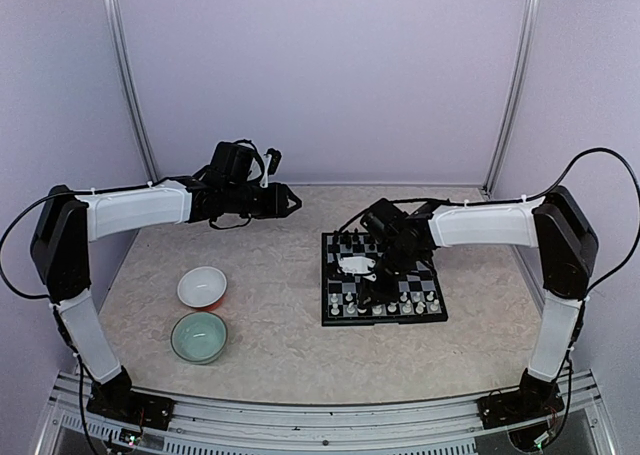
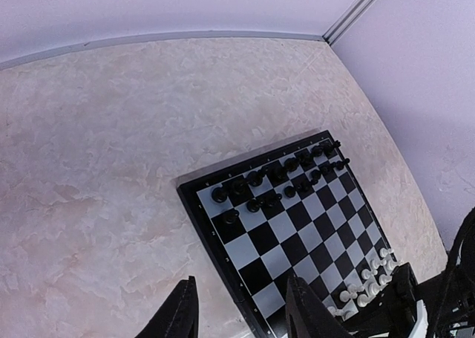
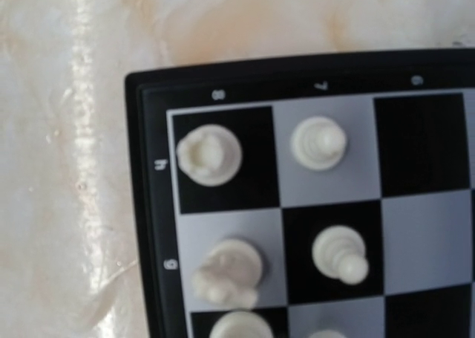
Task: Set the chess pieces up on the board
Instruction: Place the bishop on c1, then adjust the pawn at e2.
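Where the left arm (image 1: 135, 210) reaches across the back of the table (image 1: 270, 355), two bowls sit below it on the left. These are a white bowl (image 1: 202, 286) and a green bowl (image 1: 199, 336), which sits just beside it toward the near edge.

The left gripper (image 1: 293, 201) hangs in the air near the back wall, well apart from the board (image 1: 383, 320). In its wrist view the two fingers (image 2: 178, 316) stand apart, with only table and a corner of the board showing between them. The jaws are released and grasp nothing.

The board lies flat on the table right of centre, turned a little off square.

- **Black pieces:** The black pieces (image 2: 274, 176) fill two rows along its far edge. One or two in the second row may be lying over, though they are too small to be sure.
- **White pieces:** The white pieces (image 1: 392, 306) line the near edge. The right wrist view looks straight down on one corner of them. One piece (image 3: 209, 154) stands on the black corner square and another (image 3: 318, 142) on the white square beside it. Two more (image 3: 340, 252) are in the next row, each on its own square. That view is blurred, so I cannot name their kinds.

The right gripper (image 1: 376, 283) points down over the white rows, left of the board's middle, with the right arm (image 1: 485, 225) stretching in from the right. Its fingers are out of its own camera's view and look dark against the squares from above. Those jaws are partly open, but I cannot tell whether they are grasping a piece.
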